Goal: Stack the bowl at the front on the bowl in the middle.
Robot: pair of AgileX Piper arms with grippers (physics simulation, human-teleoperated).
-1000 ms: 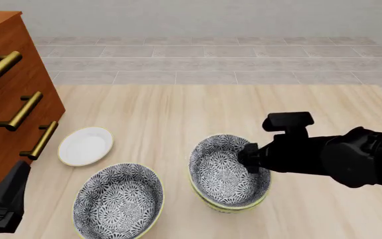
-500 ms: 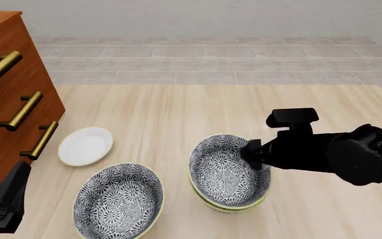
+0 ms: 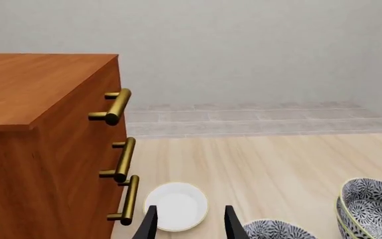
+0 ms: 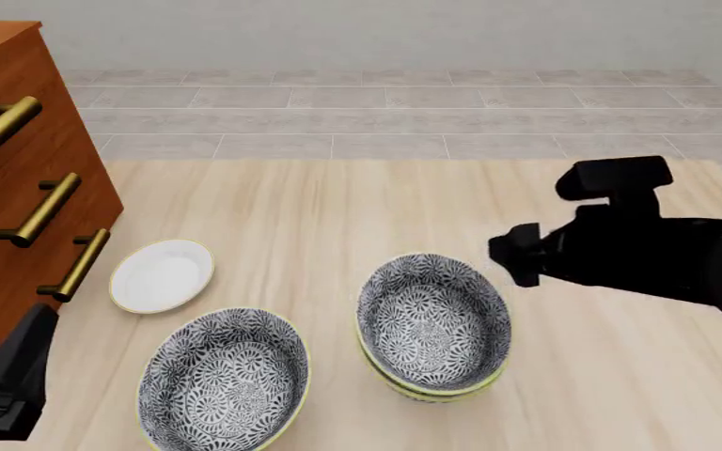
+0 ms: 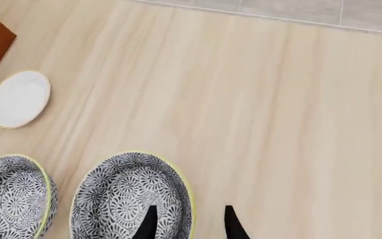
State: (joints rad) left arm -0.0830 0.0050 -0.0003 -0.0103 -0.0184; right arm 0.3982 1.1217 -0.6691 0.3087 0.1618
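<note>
The bowl at the front (image 4: 431, 318), floral grey-blue with a pale yellow rim, sits nested in the bowl in the middle (image 4: 439, 391), of which only a rim edge shows beneath it. The right wrist view looks down into the same stack (image 5: 130, 198). My right gripper (image 4: 514, 256) hovers open above and to the right of the stack, touching neither bowl; its fingers (image 5: 148, 223) are spread in the right wrist view. My left gripper (image 4: 16, 371) stays open at the front left by the dresser, its fingers (image 3: 232, 225) holding nothing.
A third floral bowl (image 4: 223, 381) stands alone at the front left. A small white plate (image 4: 162, 275) lies behind it. A wooden dresser (image 4: 10, 188) with brass handles fills the left side. Tiled floor lies beyond the table's far edge.
My right gripper has let go of the top bowl's rim and pulled up and away to the right. The bowl stays nested in the stack. The left arm has not moved.
</note>
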